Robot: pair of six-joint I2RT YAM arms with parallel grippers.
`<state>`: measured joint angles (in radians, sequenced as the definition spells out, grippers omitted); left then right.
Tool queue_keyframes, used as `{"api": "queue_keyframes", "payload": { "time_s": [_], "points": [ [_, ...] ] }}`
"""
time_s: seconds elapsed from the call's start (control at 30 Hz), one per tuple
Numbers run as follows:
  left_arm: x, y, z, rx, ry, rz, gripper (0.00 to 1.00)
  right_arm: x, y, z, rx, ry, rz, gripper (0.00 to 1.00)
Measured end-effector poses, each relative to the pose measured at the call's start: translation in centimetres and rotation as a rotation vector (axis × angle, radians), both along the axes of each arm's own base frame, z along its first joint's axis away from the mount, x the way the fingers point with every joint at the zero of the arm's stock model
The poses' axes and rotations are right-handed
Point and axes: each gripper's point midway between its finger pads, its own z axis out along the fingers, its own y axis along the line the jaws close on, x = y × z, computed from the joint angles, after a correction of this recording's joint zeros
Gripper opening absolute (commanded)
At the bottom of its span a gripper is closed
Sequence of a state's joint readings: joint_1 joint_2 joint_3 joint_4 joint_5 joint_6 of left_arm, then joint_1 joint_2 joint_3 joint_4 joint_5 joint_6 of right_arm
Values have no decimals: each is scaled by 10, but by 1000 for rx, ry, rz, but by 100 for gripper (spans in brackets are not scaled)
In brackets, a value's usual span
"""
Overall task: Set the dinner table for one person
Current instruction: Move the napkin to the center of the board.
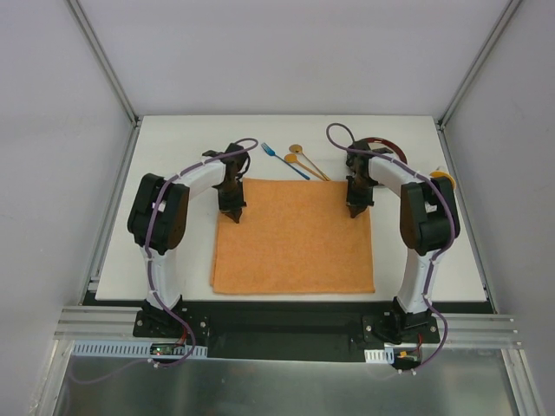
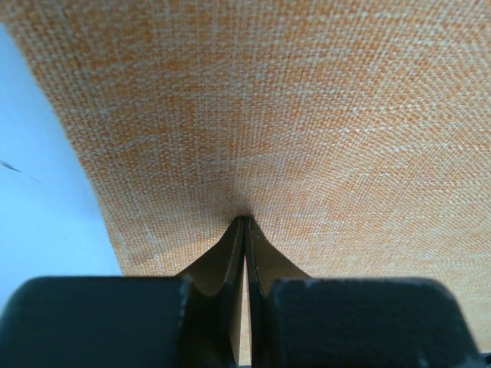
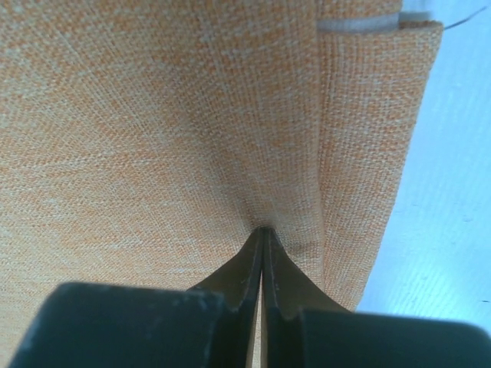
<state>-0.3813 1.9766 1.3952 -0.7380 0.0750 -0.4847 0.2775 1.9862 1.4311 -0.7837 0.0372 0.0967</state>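
Start with what you cannot see well. In the overhead view a dark red round dish (image 1: 392, 144) at the far right is mostly covered by the right arm, so only an arc of its rim shows. A yellow object (image 1: 443, 177) by the right edge is also half hidden, and you cannot tell what it is. Both wrist views are mostly filled with cloth and cut off almost everything else.

The worktop (image 1: 173, 143) is flat, white and rectangular, with grey metal posts at its far corners. It lies directly beneath both arms. An orange woven placemat (image 1: 295, 238) lies on its middle, between it and the tips.

The left end effector (image 1: 231, 214) points down at the placemat's far left corner, and the right end effector (image 1: 355, 211) at its far right corner. Both are clenched, jaws pressed together. In each wrist view the coarse weave gathers into a small pucker at the tips, so each appears to be pinching the placemat. Bare white worktop shows just beside the cloth edge on the outer side of each wrist view.

In the right wrist view the cloth is folded along its right edge, with a white label (image 3: 359, 24) at the top.

Beyond the placemat lie a blue fork (image 1: 282, 159) and two gold utensils (image 1: 310, 165) with round heads, close together, their handles angled toward the right.
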Motion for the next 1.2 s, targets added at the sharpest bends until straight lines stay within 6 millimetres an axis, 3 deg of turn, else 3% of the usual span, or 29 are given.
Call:
{"api": "queue_keyframes", "payload": {
  "time_s": [0.17, 0.67, 0.93, 1.2],
  "points": [
    [-2, -8, 0, -4, 0, -14, 0, 0, -8, 0, -10, 6, -17, 1],
    [-1, -6, -1, 5, 31, 39, 0, -2, -5, -2, 10, -5, -18, 1],
    [1, 1, -2, 0, 53, 76, 0, -3, -1, -2, 24, -2, -13, 1],
    [0, 6, -2, -6, 74, 109, 0, -10, 16, -2, 23, 6, 35, 1]
  ]
}}
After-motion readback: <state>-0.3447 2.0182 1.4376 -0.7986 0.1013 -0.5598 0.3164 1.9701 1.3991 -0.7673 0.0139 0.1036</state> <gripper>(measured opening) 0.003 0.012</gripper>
